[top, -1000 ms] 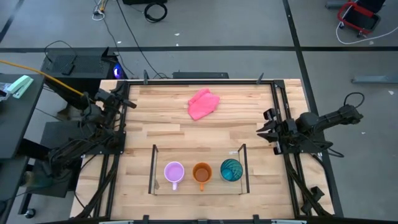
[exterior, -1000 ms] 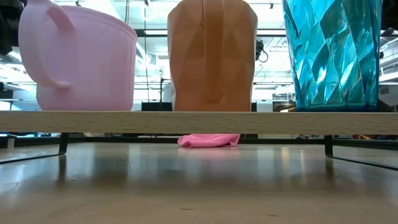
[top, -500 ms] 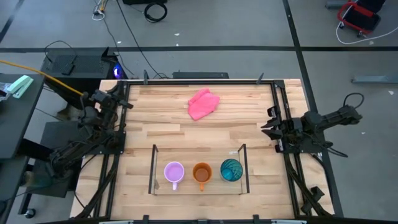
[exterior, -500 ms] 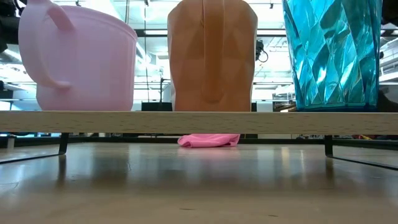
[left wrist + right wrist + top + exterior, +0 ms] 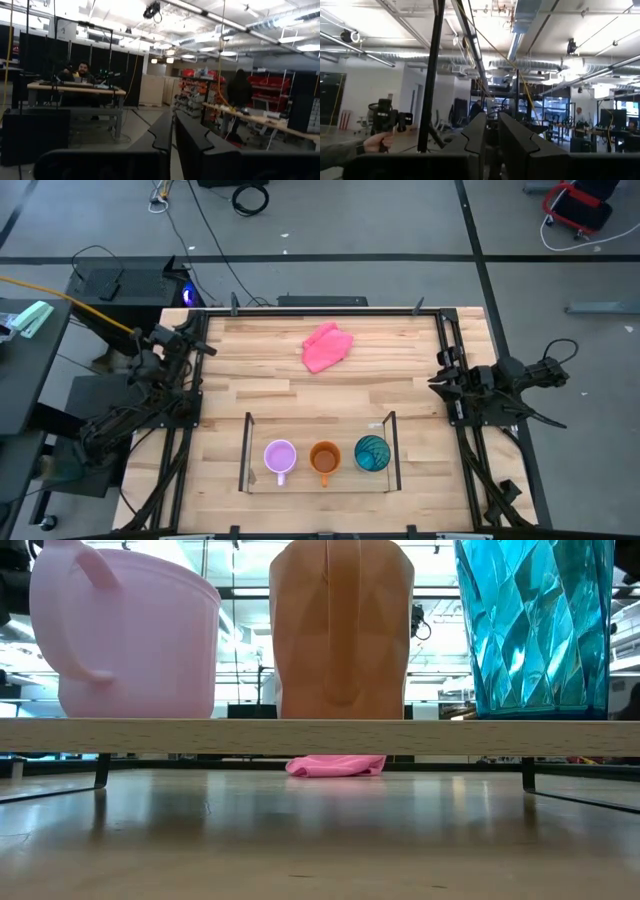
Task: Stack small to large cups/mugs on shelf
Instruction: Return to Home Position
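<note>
Three vessels stand in a row on the shelf (image 5: 246,452), which sits at the lower middle of the high view. From picture left to right I see the lilac mug (image 5: 280,457), the orange mug (image 5: 324,458) and the teal cup (image 5: 372,452), each upright and just beside the next. In the low view they fill the top of the frame along the shelf's pale board, lilac at upper left and teal at upper right. The pink cloth (image 5: 327,346) lies crumpled on the tabletop (image 5: 250,385) at upper centre, well apart from the shelf.

Neither arm is near the cups. My left gripper (image 5: 208,346) sits at the table's left edge, in the upper left part of the wood. Its wrist camera looks out level into the room, and its fingers (image 5: 162,132) are pressed almost together, clenched on nothing. My right gripper (image 5: 434,379) is at the table's right edge, about mid-height in the frame. Its fingers (image 5: 477,131) are drawn in with only a thin slit between them, and they grasp nothing either.

Beyond the table, a hand (image 5: 374,143) at the left of the right wrist view holds a dark device.
</note>
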You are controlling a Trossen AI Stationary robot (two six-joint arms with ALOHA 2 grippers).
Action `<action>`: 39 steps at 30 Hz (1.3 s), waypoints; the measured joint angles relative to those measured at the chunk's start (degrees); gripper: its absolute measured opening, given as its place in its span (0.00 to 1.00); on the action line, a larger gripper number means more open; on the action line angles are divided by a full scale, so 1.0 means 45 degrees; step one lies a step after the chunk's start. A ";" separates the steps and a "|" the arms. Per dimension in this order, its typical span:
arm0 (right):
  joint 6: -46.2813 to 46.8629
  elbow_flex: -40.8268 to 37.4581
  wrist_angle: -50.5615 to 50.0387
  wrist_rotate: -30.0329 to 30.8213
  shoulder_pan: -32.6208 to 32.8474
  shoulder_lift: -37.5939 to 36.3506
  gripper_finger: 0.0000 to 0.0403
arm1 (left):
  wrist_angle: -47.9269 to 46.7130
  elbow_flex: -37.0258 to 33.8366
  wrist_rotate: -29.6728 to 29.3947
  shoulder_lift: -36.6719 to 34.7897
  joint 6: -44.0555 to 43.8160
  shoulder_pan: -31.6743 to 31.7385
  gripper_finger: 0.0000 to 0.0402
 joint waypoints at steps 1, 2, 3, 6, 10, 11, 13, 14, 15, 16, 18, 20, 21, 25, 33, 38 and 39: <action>0.0046 0.0000 -0.0086 0.0000 0.0000 0.0001 0.14 | -0.0155 -0.0005 -0.0005 0.0000 -0.0029 0.0000 0.06; 0.0108 -0.0018 -0.0089 0.0000 0.0000 0.0001 0.14 | -0.0289 -0.0005 -0.0004 0.0000 -0.0093 0.0000 0.06; 0.0188 -0.0095 -0.0076 0.0000 0.0000 0.0001 0.14 | -0.0356 -0.0005 -0.0004 0.0000 -0.0132 0.0000 0.06; 0.0323 -0.0371 0.0153 -0.0017 0.0000 0.0001 0.14 | -0.0523 -0.0005 -0.0004 0.0000 -0.0143 0.0000 0.06; 0.0599 -0.1098 0.1026 -0.0097 0.0000 0.0001 0.14 | -0.0699 -0.0005 -0.0004 0.0000 -0.0244 0.0000 0.08; 0.0590 -0.1255 0.1229 -0.0102 0.0000 0.0001 0.14 | -0.0725 -0.0005 -0.0008 0.0000 -0.0301 0.0000 0.08; 0.0596 -0.1316 0.1304 -0.0102 0.0000 0.0006 0.14 | -0.0765 -0.0005 -0.0004 0.0000 -0.0333 0.0000 0.09; 0.0600 -0.1312 0.1321 -0.0106 0.0000 0.0001 0.14 | -0.0862 -0.0005 -0.0004 0.0000 -0.0342 0.0000 0.09; 0.0637 -0.1311 0.1320 -0.0107 0.0000 0.0001 0.14 | -0.1003 -0.0005 -0.0004 0.0000 -0.0358 0.0000 0.09; 0.0662 -0.1311 0.1318 -0.0102 0.0000 0.0001 0.14 | -0.1132 -0.0005 0.0001 0.0005 -0.0395 0.0000 0.08; 0.0685 -0.1307 0.1303 -0.0102 0.0000 0.0001 0.14 | -0.1294 -0.0005 -0.0004 0.0005 -0.0414 0.0000 0.08; 0.0741 -0.1307 0.1175 -0.0102 0.0000 0.0001 0.14 | -0.1294 -0.0010 -0.0004 0.0005 -0.0379 0.0000 0.07; 0.0856 -0.1307 0.1100 -0.0102 0.0000 0.0001 0.14 | -0.1312 -0.0010 -0.0004 0.0005 -0.0385 0.0000 0.06; 0.1310 -0.1302 0.0447 -0.0102 0.0000 0.0001 0.14 | -0.1582 -0.0194 0.0008 0.0002 -0.0482 0.0000 0.06; 0.1549 -0.1302 0.0144 -0.0102 0.0000 0.0001 0.14 | 0.0280 -0.1593 0.0006 0.0026 -0.0747 0.0002 0.09; 0.1343 -0.1292 -0.0529 -0.0097 0.0000 0.0001 0.14 | 0.0205 -0.1593 -0.0004 0.0024 -0.0368 0.0001 0.08; 0.1303 -0.1292 -0.0851 -0.0097 0.0000 0.0001 0.14 | 0.0020 -0.1593 -0.0004 0.0024 -0.0368 0.0003 0.08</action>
